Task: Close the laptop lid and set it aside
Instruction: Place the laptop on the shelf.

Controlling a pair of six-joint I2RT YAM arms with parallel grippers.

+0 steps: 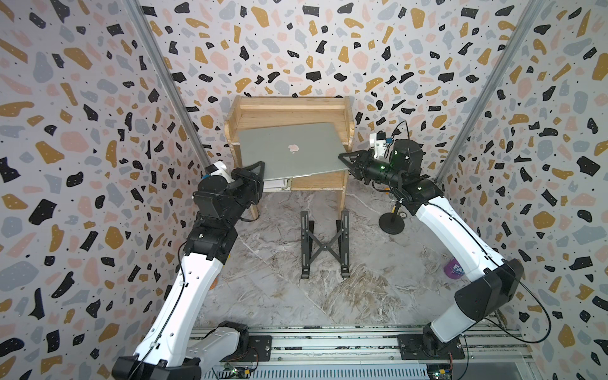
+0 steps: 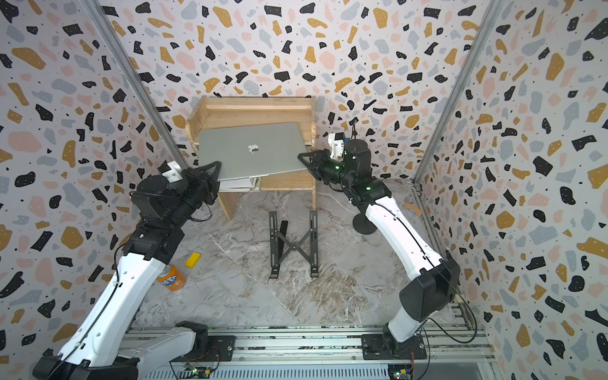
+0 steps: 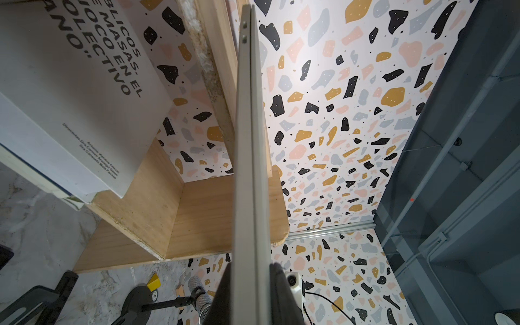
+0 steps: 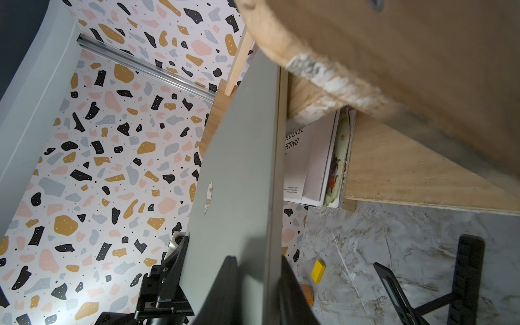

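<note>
Closed laptop (image 1: 296, 161), lid (image 2: 237, 154) down with logo up, sits askew over wooden shelf (image 1: 286, 110). Gripped at both sides: left end effector (image 1: 259, 168) clamped on near-left corner, right end effector (image 1: 344, 158) clamped on right edge. Black stand (image 1: 324, 245) on table (image 1: 269, 296), apart.

Wooden shelf (image 1: 289, 112), white book (image 3: 70, 98), folding stand (image 1: 325, 245)
</note>
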